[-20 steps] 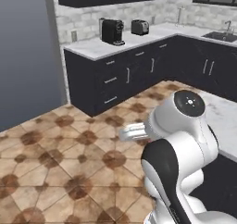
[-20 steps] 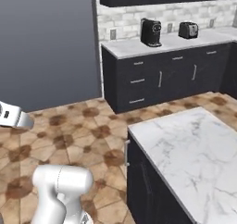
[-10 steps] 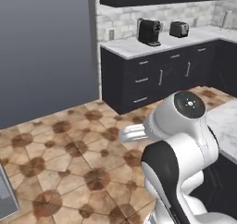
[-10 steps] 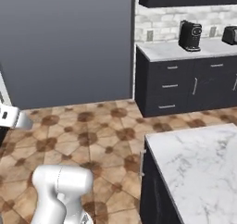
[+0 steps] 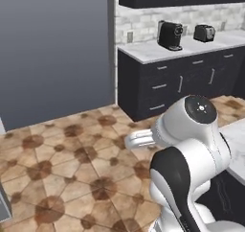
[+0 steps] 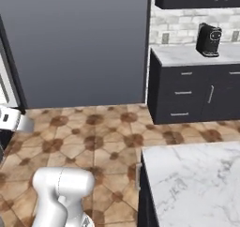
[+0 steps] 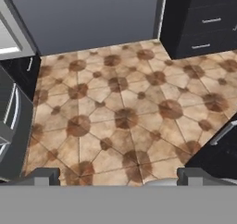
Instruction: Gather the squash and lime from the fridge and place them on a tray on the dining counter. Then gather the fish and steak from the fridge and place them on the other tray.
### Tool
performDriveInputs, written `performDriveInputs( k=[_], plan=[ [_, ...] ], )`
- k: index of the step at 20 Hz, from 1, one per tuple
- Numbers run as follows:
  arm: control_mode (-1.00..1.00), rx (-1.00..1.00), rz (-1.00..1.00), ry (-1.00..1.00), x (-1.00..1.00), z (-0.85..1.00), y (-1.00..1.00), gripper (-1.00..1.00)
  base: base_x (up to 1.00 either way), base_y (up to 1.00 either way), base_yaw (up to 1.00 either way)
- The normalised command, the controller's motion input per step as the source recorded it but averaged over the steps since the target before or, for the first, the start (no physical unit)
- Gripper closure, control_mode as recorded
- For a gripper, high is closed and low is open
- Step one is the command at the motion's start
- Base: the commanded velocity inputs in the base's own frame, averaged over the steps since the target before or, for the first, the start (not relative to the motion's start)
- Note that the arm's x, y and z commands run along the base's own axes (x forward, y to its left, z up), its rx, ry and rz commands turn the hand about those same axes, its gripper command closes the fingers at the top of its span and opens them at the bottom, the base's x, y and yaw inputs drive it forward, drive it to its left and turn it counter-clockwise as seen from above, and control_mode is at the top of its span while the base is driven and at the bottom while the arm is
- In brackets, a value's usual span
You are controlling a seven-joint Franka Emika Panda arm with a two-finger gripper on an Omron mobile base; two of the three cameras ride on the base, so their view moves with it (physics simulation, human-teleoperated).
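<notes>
My gripper is open, with nothing between its two dark tips, and it hangs over bare brown patterned floor tiles. A grey steel front with long bar handles, apparently the fridge, stands at the left edge of the hand view. The dining counter's white marble slab lies at the lower right of the right base view, and its corner sits behind my arm in the left base view. The squash, lime, fish, steak and trays are out of view.
A tall plain grey panel rises beyond the floor. To its right stand dark cabinets under a marble worktop with a black coffee machine and a toaster. Open floor lies between me and the panel.
The whole picture has shifted: the base has turned, so the cabinets and coffee machine slid right and the grey panel now takes up the left. The gripper stayed open.
</notes>
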Motion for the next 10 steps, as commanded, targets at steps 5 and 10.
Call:
performDriveInputs(
  k=[5,10],
  plan=[
    [1.0,0.0,0.0,0.0,0.0,0.0,0.0,-1.0,0.7,0.0,0.17],
    [1.0,0.0,0.0,0.0,0.0,0.0,0.0,-1.0,0.55,0.0,0.2]
  ],
)
